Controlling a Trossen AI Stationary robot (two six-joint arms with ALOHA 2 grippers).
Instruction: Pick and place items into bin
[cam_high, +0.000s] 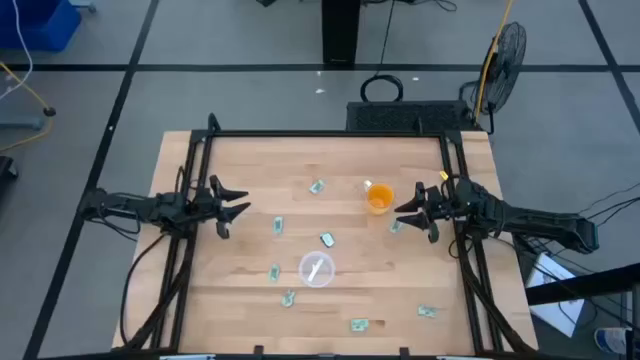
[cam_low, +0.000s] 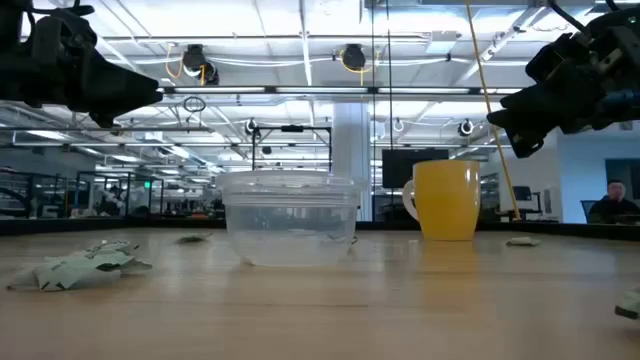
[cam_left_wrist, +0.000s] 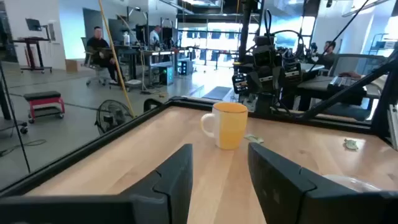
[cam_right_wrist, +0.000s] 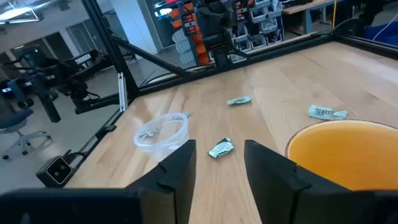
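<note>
The wooden table (cam_high: 230, 290) holds green packets (cam_high: 321, 239) scattered round my clear bin (cam_high: 316, 269), near the orange cup (cam_high: 379, 199). Left gripper (cam_high: 232, 208) and right gripper (cam_high: 408, 214) hover open, empty (the bin perhaps holds one scrap); nearly everything remains.

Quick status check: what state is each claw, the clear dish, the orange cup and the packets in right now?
Left claw: open, empty, above the table's left side.
Right claw: open, empty, beside the orange cup.
Clear dish: upright, something pale inside.
Orange cup: upright.
Packets: scattered flat on the table.
</note>
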